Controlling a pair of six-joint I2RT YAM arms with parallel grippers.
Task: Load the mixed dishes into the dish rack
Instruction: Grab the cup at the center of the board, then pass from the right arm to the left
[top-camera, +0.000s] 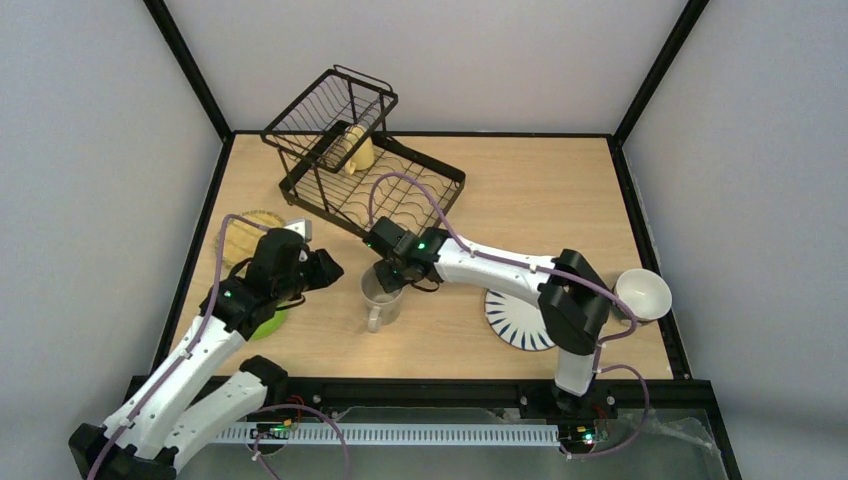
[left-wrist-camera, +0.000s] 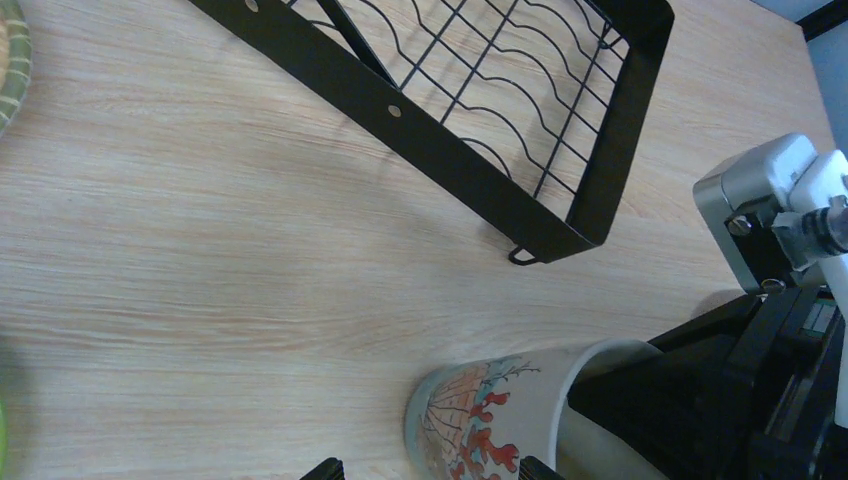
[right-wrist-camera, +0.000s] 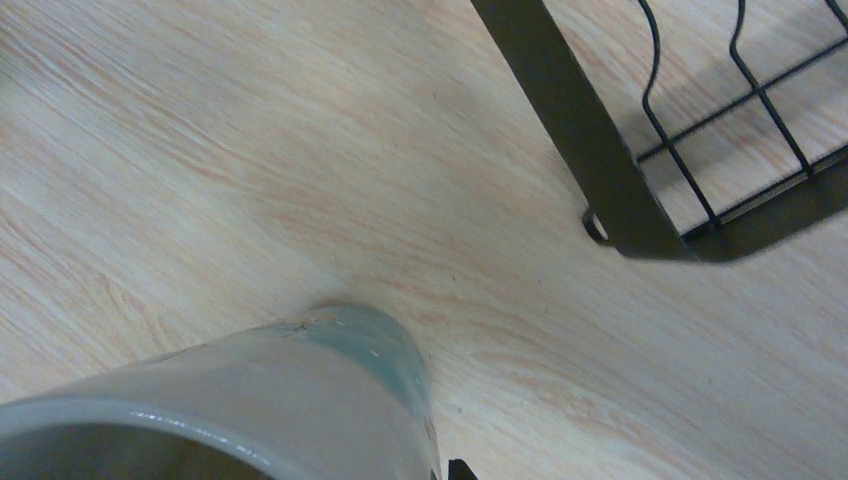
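Note:
The beige mug (top-camera: 381, 300), painted with red and teal marks (left-wrist-camera: 490, 420), stands upright on the table. My right gripper (top-camera: 391, 272) is shut on its rim (right-wrist-camera: 425, 470); one fingertip (right-wrist-camera: 460, 469) shows outside the wall, the other is hidden inside. My left gripper (top-camera: 326, 268) is open and empty just left of the mug (left-wrist-camera: 430, 470). The black wire dish rack (top-camera: 400, 195) holds the yellow mug (top-camera: 357, 151). The yellow woven plate (top-camera: 243, 236), lime-green plate (top-camera: 268, 323), striped plate (top-camera: 512, 320) and white bowl (top-camera: 643, 293) lie on the table. The blue-white bowl is out of view.
The rack's near corner (left-wrist-camera: 590, 225) lies close behind the mug and also shows in the right wrist view (right-wrist-camera: 620, 220). The right arm's body (left-wrist-camera: 770, 330) looms over the mug. A black frame (top-camera: 400, 385) edges the table.

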